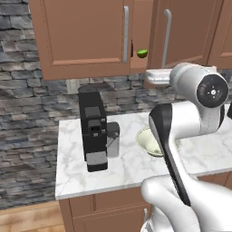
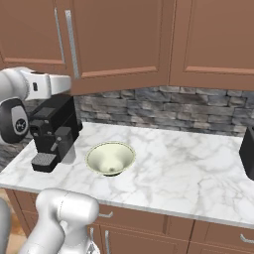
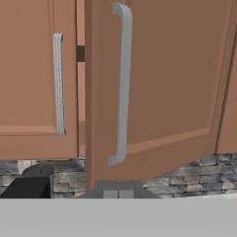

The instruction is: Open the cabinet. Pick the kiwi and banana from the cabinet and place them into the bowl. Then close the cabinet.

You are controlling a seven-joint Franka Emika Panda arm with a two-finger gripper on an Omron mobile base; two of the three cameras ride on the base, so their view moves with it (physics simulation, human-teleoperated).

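The jaws [image 3: 118,189] are clenched on nothing, their tips meeting just below the bottom edge of the cabinet [image 3: 152,92]'s right door. That door stands slightly ajar, swung out past the left door, with its long silver bar handle [image 3: 121,83] directly above the jaws. The left door's handle [image 3: 57,83] sits further left, that door flush and closed.

Through the gap between the doors a small green rounded fruit [image 1: 142,53] shows on the shelf; it may be the kiwi, though it looks greener than expected. The banana cannot be made out.

Down on the marble surface [image 2: 188,168], the bowl [image 2: 110,158] stands empty just right of the black coffee machine [image 2: 52,131].

The step in hand appears to be opening the cabinet wider. To do it well, the jaws should probably hook behind the bar or the door's free edge and pull along the hinge's arc rather than straight back, so the door swings fully clear before any reach inside.
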